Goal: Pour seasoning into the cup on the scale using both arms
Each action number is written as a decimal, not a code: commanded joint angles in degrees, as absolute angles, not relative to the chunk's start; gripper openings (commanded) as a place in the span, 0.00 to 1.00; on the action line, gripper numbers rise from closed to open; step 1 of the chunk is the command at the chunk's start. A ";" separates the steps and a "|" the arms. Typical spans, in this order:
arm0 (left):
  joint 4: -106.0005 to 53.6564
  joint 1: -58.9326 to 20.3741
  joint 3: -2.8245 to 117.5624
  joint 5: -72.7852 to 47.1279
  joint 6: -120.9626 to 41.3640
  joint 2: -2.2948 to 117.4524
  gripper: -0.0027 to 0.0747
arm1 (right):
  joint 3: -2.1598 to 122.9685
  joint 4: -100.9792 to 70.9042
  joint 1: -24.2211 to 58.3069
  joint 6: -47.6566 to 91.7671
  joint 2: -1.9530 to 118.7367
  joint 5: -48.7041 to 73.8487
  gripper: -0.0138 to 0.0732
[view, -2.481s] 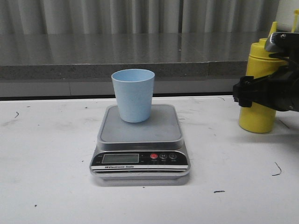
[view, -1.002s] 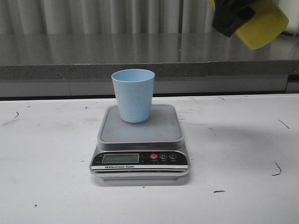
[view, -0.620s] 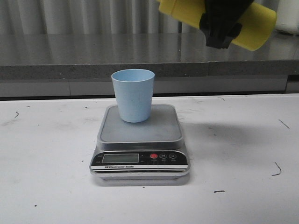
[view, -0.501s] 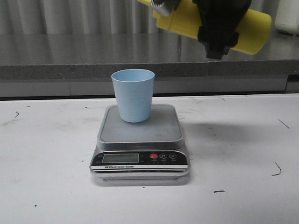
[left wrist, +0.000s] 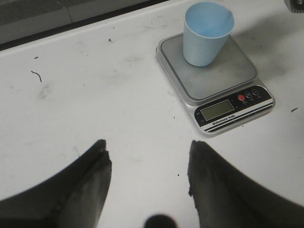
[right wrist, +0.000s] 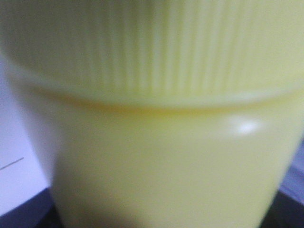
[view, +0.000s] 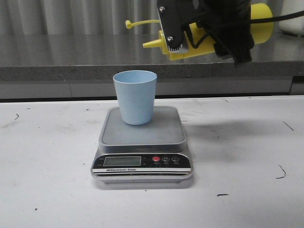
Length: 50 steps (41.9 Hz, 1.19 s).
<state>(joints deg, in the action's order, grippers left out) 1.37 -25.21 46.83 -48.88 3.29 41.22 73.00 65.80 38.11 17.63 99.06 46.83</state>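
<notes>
Two arms are sharing this white table (view: 47,156), though only the right one is showing in the front view. Reaching in from the upper right, the right gripper (view: 209,28) is clamping the yellow bottle (view: 259,21) around its body and holding it high in the air, lying almost level, with the pointed nozzle (view: 151,44) aiming left and tipping slightly down. The nozzle tip is hanging above the right half of the cup's mouth, well clear of it, and nothing visible is coming out of it. A thin yellow cap strap (view: 137,23) is sticking out to the left above the nozzle. In the right wrist view the bottle (right wrist: 156,142) is filling nearly the whole picture, blurred, with its ribbed cap collar and smooth body just making themselves out. The scale (view: 142,164) is sitting flat near the middle of the table, its display and buttons facing the camera; the readout is too dim to read. On the back part of its steel platform the pale blue cup (view: 135,96) is standing upright, mouth open to the top. In the left wrist view the left gripper (left wrist: 147,183) is hovering over bare table with its two dark fingers (left wrist: 85,190) spread wide and gripping nothing, the scale (left wrist: 223,76) and cup (left wrist: 207,32) lying well apart from it.
</notes>
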 commanded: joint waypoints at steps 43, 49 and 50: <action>0.91 -25.05 48.25 -45.24 3.94 40.96 0.51 | 74.74 74.46 38.02 14.28 96.13 50.27 0.56; 0.91 -25.05 48.25 -45.24 3.94 40.96 0.51 | 74.74 71.40 38.02 3.60 96.13 50.15 0.56; 0.91 -25.05 48.25 -45.24 3.94 40.96 0.51 | 74.74 70.48 38.02 1.70 96.13 50.15 0.56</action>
